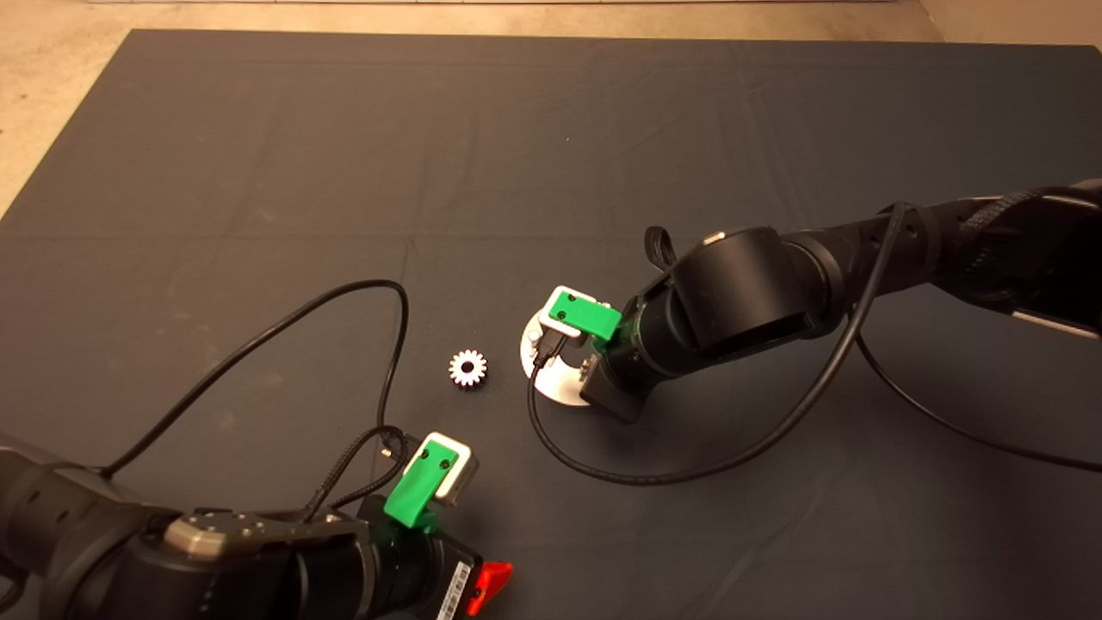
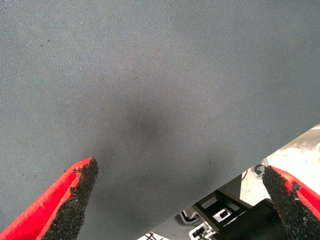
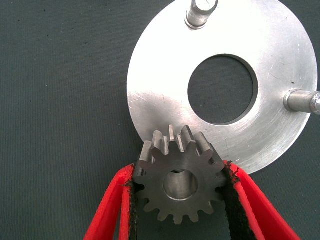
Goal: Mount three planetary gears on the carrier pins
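Third carrier pin hidden under held gear (image 3: 180, 182); disc (image 1: 555, 392) mostly behind right arm.

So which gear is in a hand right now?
The darker grey gear, clamped in the right hand over the disc; the bright silver gear lies loose.

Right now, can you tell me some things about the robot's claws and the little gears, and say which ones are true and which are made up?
1. The right claw is squeezing a grey gear. True.
2. That gear is already sitting on a pin. False: it is in the claw at the disc's edge, and the two pins seen there, one pin and another pin, are bare.
3. A bright silver gear lies alone on the mat. True.
4. The left claw is holding a gear. False: it is open over bare mat, holding nothing.
5. The disc has a big hole in the middle. True.
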`<action>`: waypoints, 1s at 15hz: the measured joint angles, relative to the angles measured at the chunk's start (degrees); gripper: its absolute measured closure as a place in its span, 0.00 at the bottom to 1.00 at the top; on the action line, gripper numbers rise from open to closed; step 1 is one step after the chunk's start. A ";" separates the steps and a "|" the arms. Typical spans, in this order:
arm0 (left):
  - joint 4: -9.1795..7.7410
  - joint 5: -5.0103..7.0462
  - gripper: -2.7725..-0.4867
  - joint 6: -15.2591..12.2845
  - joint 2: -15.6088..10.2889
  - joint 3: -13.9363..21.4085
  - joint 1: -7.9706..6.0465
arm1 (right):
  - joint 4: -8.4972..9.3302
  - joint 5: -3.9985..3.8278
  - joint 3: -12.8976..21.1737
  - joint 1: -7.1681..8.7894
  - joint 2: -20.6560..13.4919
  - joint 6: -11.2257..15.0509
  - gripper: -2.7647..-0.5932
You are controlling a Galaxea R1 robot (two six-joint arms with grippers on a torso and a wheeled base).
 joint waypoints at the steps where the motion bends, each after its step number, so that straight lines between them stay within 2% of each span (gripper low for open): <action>1: 0.02 0.00 0.18 0.00 0.00 0.00 0.00 | 0.00 0.00 0.00 -0.01 -0.05 -0.04 0.85; 4: 0.00 0.00 0.18 0.00 -0.13 0.00 0.00 | 0.02 0.02 0.00 -0.19 -0.13 -0.52 0.85; 7: 0.02 0.00 0.18 0.00 -0.14 0.00 0.00 | 0.13 0.00 -0.54 -1.19 -0.13 -1.11 0.85; 15: 0.02 0.00 0.18 0.00 -0.14 0.00 0.00 | 0.16 -0.01 -0.76 -1.38 -0.27 -1.52 0.85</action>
